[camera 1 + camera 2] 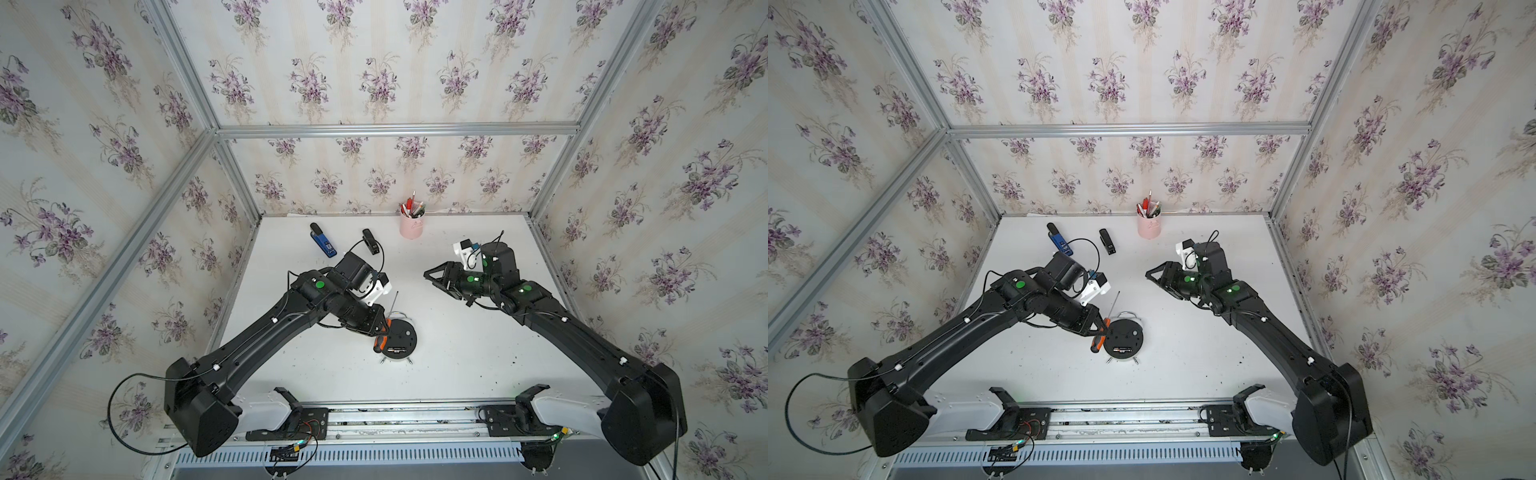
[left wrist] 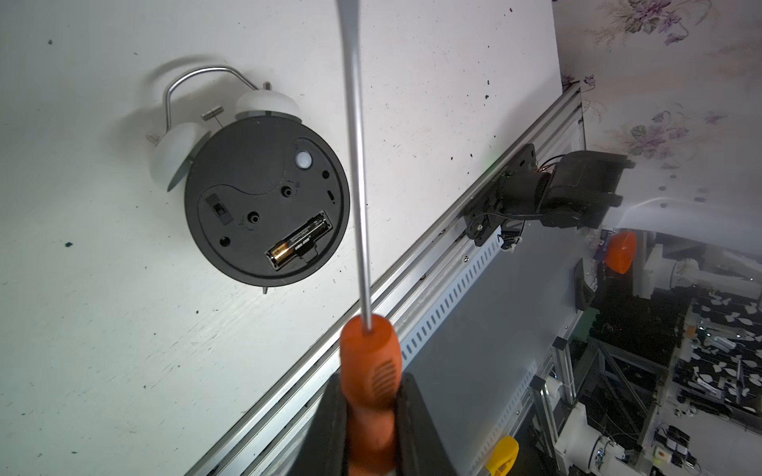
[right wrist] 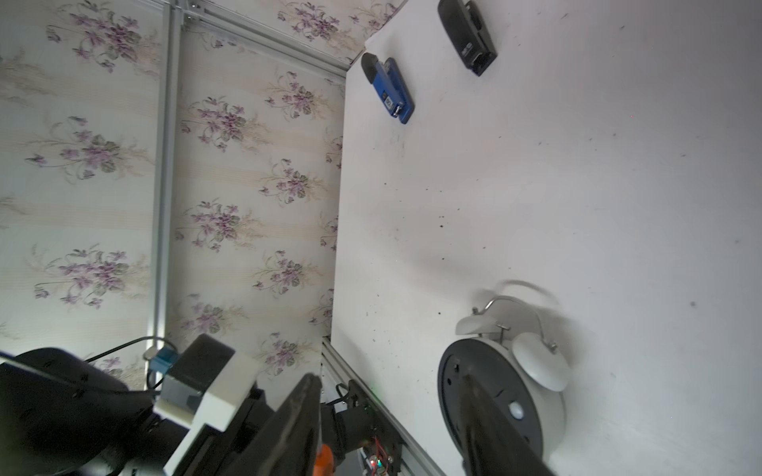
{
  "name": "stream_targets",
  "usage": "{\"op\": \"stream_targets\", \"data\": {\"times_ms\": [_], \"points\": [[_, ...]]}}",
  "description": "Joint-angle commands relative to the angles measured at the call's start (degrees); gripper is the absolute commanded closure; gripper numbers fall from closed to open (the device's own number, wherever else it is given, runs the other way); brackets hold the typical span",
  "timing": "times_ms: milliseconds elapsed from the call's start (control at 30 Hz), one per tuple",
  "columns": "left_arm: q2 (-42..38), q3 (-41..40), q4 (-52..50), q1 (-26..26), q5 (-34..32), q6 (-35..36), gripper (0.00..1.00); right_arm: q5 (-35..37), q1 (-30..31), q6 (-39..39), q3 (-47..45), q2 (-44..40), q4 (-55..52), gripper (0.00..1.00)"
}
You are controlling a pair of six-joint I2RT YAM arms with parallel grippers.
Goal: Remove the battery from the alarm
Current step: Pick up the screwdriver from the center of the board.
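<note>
Bimanual cell with a white worktop [image 1: 457,353] seen from above and from both wrists. The alarm [image 1: 400,338] lay face down near the front middle of the worktop, its round black back uppermost and its bells pointing towards the rear wall. The battery [image 2: 297,241] sat in the open compartment in that back, its gold end exposed. The left gripper [image 1: 384,329] had its fingers [image 2: 412,412] closed on the orange handle of the screwdriver [image 2: 370,350], whose metal shaft slanted away past the alarm's rim; whether the tool touched the alarm could not be told. The right gripper [image 1: 429,275] hung well apart from the alarm, its fingers [image 3: 297,420] spread and holding nothing. A pink pen cup [image 1: 411,227] stood at the rear edge.
</note>
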Motion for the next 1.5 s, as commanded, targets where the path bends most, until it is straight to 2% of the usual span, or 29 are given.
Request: {"op": "stream_targets", "data": {"times_ms": [0,133,300,533,933,1267,1467], "points": [[1.14,1.15,0.26,-0.63,1.74,0.49,1.00,1.68,4.38,4.07,-1.01,-1.22,3.67,0.45],[1.91,0.63,4.13,-1.07,5.75,-1.08,1.00,2.55,7.48,7.50,-5.41,-2.43,9.41,0.46],[2.13,-0.48,6.79,-1.27,8.83,-2.42,1.00,4.02,8.71,8.22,-7.28,-3.60,12.15,0.48],[2.83,-0.85,7.32,-1.28,9.45,-2.79,1.00,2.47,9.75,9.45,-7.70,-2.09,15.12,0.50],[3.35,-0.48,6.25,-1.28,7.62,-2.18,1.00,4.71,10.25,7.79,-6.03,-0.08,9.29,0.63],[4.39,0.36,4.57,-1.48,5.40,-1.27,1.00,4.89,12.72,8.47,-4.17,3.37,8.80,0.70],[8.28,5.31,-1.99,-4.44,-1.19,2.07,1.00,8.63,15.35,10.50,-2.62,4.62,5.63,0.85]]}}
